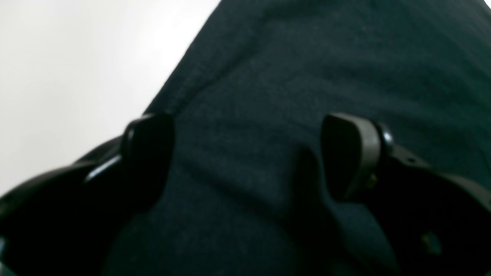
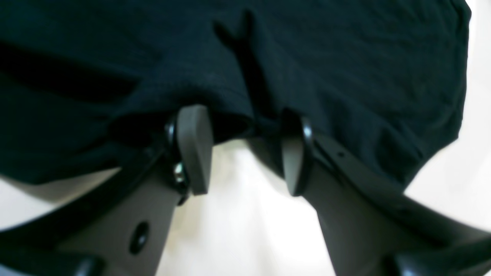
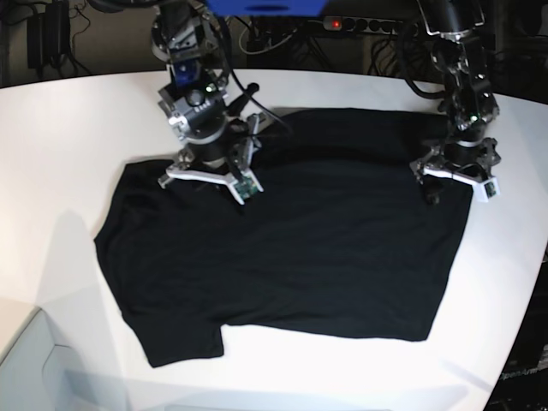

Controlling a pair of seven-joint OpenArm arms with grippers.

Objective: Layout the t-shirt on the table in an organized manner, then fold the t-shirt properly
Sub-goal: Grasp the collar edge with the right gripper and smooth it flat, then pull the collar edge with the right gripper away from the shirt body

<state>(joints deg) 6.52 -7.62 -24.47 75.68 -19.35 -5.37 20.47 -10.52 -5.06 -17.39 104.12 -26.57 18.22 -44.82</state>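
The black t-shirt [image 3: 300,248] lies spread on the white table [image 3: 68,137], plain side up; no graphic shows. My right gripper [image 3: 205,184], on the left of the base view, hovers over the shirt's far left part near a sleeve. In the right wrist view the right gripper [image 2: 243,115] is open, its fingertips [image 2: 193,126] at a cloth edge [image 2: 230,96] with bare table [image 2: 245,214] below. My left gripper [image 3: 455,181] hovers over the shirt's far right corner. In the left wrist view the left gripper [image 1: 245,122] is open over flat black cloth [image 1: 307,57], near its edge.
A power strip and cables [image 3: 368,26] lie behind the table's far edge. The table's curved edge [image 3: 527,317] runs close to the shirt's right side. A pale box-like surface [image 3: 21,360] shows at the lower left corner.
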